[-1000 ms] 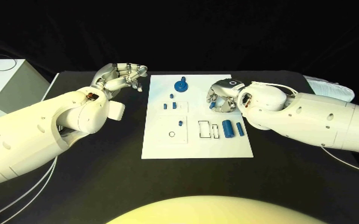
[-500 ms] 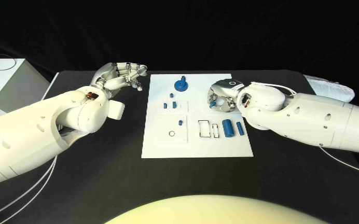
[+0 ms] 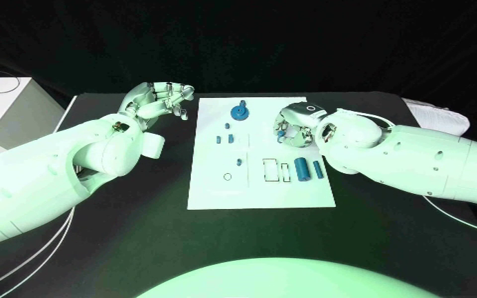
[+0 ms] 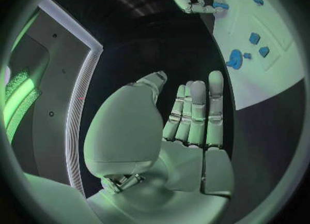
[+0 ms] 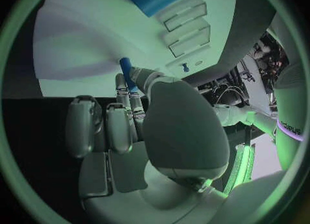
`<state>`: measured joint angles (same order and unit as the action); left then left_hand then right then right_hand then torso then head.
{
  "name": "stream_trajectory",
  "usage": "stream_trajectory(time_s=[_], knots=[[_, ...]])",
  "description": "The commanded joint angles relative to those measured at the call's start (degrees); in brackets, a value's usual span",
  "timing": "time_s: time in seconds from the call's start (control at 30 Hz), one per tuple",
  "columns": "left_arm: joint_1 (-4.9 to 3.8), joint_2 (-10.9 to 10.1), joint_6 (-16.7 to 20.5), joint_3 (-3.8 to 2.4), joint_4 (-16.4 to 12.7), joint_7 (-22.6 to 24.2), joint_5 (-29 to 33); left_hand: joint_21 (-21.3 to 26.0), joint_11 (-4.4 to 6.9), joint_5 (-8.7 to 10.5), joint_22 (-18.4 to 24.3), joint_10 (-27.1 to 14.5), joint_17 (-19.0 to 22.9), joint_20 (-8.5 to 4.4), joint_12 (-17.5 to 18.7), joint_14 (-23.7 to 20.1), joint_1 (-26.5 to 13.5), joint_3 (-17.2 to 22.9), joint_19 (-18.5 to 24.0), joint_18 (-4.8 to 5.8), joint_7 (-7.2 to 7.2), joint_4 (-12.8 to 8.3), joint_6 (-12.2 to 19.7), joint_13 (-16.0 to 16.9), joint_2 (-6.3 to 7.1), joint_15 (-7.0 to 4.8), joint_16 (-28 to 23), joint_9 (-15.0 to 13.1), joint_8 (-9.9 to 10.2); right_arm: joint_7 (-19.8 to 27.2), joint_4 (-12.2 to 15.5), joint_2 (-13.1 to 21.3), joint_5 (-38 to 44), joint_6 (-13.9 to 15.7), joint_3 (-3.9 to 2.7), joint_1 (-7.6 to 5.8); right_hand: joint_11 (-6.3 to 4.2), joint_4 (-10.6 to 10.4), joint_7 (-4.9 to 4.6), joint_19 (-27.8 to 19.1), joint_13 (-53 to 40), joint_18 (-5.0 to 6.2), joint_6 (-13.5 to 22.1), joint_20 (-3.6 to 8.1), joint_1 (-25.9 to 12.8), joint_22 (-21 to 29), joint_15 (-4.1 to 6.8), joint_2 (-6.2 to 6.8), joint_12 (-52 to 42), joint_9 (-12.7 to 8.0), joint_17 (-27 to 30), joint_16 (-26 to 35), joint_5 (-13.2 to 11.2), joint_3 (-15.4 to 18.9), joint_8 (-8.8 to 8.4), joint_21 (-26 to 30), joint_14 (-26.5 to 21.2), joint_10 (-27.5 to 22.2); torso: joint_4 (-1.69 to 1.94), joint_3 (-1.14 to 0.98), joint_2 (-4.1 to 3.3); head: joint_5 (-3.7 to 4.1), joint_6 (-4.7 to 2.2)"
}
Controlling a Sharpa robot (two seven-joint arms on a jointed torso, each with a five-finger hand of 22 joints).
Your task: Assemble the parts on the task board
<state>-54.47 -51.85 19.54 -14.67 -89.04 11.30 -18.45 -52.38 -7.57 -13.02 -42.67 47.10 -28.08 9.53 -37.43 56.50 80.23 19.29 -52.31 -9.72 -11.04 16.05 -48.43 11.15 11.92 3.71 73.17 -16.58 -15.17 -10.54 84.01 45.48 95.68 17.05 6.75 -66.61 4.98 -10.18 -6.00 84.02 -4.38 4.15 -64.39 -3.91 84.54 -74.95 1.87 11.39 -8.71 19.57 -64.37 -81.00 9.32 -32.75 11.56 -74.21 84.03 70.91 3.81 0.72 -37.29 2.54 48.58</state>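
The black tabletop (image 3: pixel 119 243) carries the white board (image 3: pixel 260 194) at its middle, with the two arms reaching in from either side. The right hand (image 3: pixel 296 129) hangs over the board's right half and pinches a small blue peg (image 5: pixel 126 69) between thumb and fingertips; in the right wrist view the peg sticks out past the fingertips toward the board, its long axis roughly in line with the fingers. The left hand (image 3: pixel 157 101) hovers off the board's upper left corner, fingers straight and apart, holding nothing. On the board sit a round blue knob (image 3: pixel 240 112) near the far edge, small blue pieces (image 3: pixel 227 139) left of the right hand, and two blue cylinders (image 3: pixel 309 170) lying just nearer the robot than that hand, beside outlined slots (image 3: pixel 272 170). The right hand is much the closer to the slots, so the placement is likely its job.
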Motion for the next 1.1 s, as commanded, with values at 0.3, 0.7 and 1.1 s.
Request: stream_trajectory(time_s=[0.3,0.7,1.1], knots=[[0.02,0.28,-0.13,-0.06,0.24,0.23,0.28,-0.28,0.02,-0.20,-0.08,-0.27,-0.08,-0.05,-0.30,0.10,0.65,-0.27,-0.34,-0.80,0.07,0.11,0.00,-0.07,-0.09,0.12,0.20,0.04,-0.25,-0.26,5.45,2.76,-3.34,4.77,-0.91,-0.46,-2.77,1.74,-0.06,0.86,-0.90,-0.58,0.53,0.41,-1.84,-0.68,0.36,-0.42,1.04,3.98,-0.29,-0.44,0.10,-2.20,1.46,-0.63,1.44,3.85,-0.09,0.03,0.04,-0.09,-0.30],[0.05,0.77,-0.23,-0.05,0.47,0.22,0.33,-0.29,0.02,-0.20,-0.09,-0.38,-0.08,-0.05,-0.36,0.11,0.75,-0.39,-0.36,-0.80,0.08,0.19,-0.01,-0.08,-0.17,0.12,0.24,0.05,-0.34,-0.10,11.10,0.20,-0.60,5.59,-0.70,-0.04,-2.73,2.33,-0.12,0.85,-1.00,-0.60,0.78,0.41,-2.25,-0.81,0.35,-0.37,1.40,4.42,-0.33,-0.46,0.17,-2.75,1.71,-0.70,1.45,3.96,0.02,0.07,0.25,-1.30,-0.10],[0.06,1.30,-0.36,-0.05,0.62,0.18,0.44,-0.29,0.02,-0.20,-0.09,-0.38,-0.08,-0.05,-0.36,0.11,0.75,-0.39,-0.36,-0.80,0.08,0.19,-0.01,-0.08,-0.17,0.12,0.24,0.05,-0.34,-1.46,12.33,-4.39,4.97,5.33,0.03,2.32,-2.70,2.62,-0.17,0.78,-1.04,-0.56,0.91,0.40,-2.37,-0.71,0.33,-0.37,1.56,4.60,-0.24,-0.42,0.15,-3.01,1.80,-0.56,1.42,3.98,-0.06,0.19,0.19,-2.75,0.31]])
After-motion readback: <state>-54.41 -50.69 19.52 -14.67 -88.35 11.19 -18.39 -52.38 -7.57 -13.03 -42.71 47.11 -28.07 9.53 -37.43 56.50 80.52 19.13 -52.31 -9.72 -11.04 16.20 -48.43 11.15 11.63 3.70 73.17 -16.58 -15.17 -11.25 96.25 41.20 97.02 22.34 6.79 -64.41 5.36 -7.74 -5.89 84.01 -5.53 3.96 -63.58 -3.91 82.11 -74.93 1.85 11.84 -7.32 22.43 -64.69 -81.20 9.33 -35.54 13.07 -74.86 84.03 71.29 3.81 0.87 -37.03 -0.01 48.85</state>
